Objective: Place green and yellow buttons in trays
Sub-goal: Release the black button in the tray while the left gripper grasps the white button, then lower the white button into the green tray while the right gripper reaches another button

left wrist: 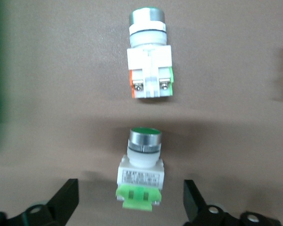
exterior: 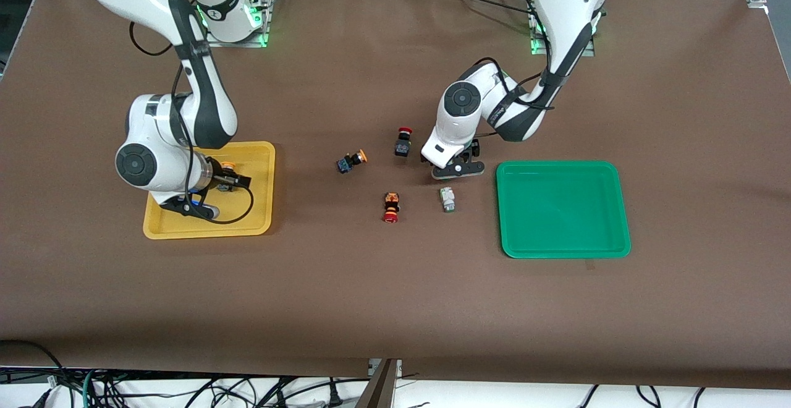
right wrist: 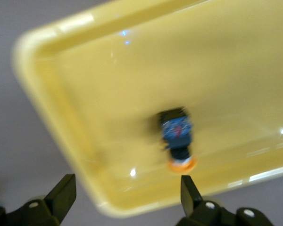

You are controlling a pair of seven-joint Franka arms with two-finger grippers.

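**Front view.** The right claw (exterior: 213,195) hangs low over the yellow tray (exterior: 262,185) at the right arm's end of the bench (exterior: 395,284); an orange-yellow capped button (exterior: 227,167) shows beside the wrist, apparently lying in the tray. The left claw (exterior: 458,170) is low over the bench near the green tray (exterior: 562,207), which holds nothing. A green-capped button (exterior: 448,199) lies nearer the camera than that claw. A second yellow button (exterior: 351,161) and two red-capped switches (exterior: 402,142) (exterior: 390,206) lie between the trays.

**Left wrist view.** The fingers (left wrist: 66,197) stand apart, flanking one green button (left wrist: 140,169), with the other (left wrist: 150,61) just past it; the claw appears lined up for a grasp.

**Right wrist view.** The fingers (right wrist: 63,193) are spread and grip nothing. The blue-bodied yellow button (right wrist: 177,136) lies on the tray floor (right wrist: 108,94), so this delivery looks complete.
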